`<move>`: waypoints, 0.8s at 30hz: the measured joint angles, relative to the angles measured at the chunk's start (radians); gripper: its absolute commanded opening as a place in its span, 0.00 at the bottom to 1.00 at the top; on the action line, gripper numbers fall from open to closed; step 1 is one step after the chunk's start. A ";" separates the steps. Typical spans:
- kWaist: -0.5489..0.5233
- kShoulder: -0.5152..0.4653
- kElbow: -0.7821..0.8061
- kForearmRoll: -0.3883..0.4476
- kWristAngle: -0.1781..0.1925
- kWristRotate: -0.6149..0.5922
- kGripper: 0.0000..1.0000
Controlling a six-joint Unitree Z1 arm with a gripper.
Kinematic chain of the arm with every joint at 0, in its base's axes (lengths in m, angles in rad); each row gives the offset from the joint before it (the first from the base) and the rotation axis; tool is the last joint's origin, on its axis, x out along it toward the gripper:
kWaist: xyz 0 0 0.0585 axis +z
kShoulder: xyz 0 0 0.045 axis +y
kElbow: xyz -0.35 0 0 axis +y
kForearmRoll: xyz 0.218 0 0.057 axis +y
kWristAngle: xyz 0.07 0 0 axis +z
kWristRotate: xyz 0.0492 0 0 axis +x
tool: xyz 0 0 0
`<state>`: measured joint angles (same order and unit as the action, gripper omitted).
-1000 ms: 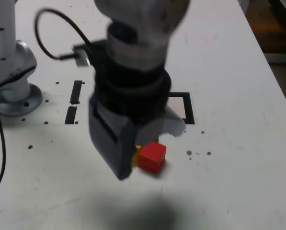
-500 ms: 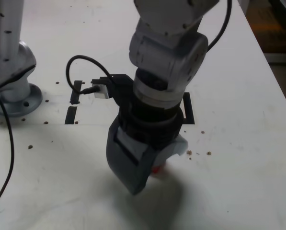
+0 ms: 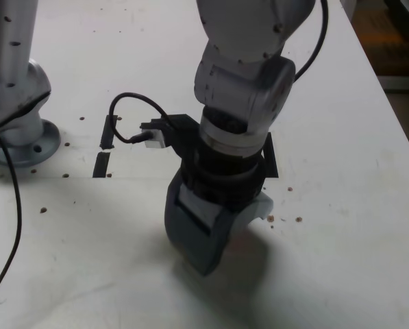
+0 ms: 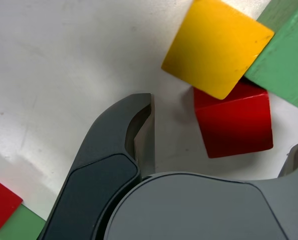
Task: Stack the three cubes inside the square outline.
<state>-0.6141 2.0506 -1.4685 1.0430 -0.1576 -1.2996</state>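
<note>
In the wrist view the red cube (image 4: 233,125) lies on the white table between my gripper's (image 4: 221,135) two fingers, with a gap on each side. The dark finger (image 4: 139,135) shows fully; the other finger (image 4: 296,157) barely shows at the frame's edge. The yellow cube (image 4: 216,45) touches the red one's far corner, and the green cube (image 4: 283,55) lies against both. In the exterior view my gripper (image 3: 218,240) is low over the table, open, and hides all three cubes. The square outline (image 3: 270,156) shows partly behind the arm.
Two short black strips (image 3: 107,140) lie at the exterior view's left, near the arm's grey base (image 3: 19,130). A black cable (image 3: 132,103) loops off the wrist. Small red and green patches (image 4: 1,210) sit at the wrist view's corner.
My gripper has come down and shifted to the exterior view's right, over the cubes. The red and yellow cubes, visible a second ago, are now hidden under it.
</note>
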 measured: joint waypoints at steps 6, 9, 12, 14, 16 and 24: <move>0.032 -0.008 0.064 -0.051 -0.008 0.022 0.96; 0.048 -0.016 0.095 -0.065 -0.012 0.040 0.94; 0.058 -0.036 0.117 -0.065 -0.016 0.054 0.90; 0.062 -0.049 0.127 -0.065 -0.017 0.057 0.87; 0.065 -0.052 0.130 -0.069 -0.017 0.059 0.85; 0.070 -0.052 0.129 -0.079 -0.008 0.053 0.75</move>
<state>-0.5440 1.9984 -1.3390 0.9635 -0.1660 -1.2469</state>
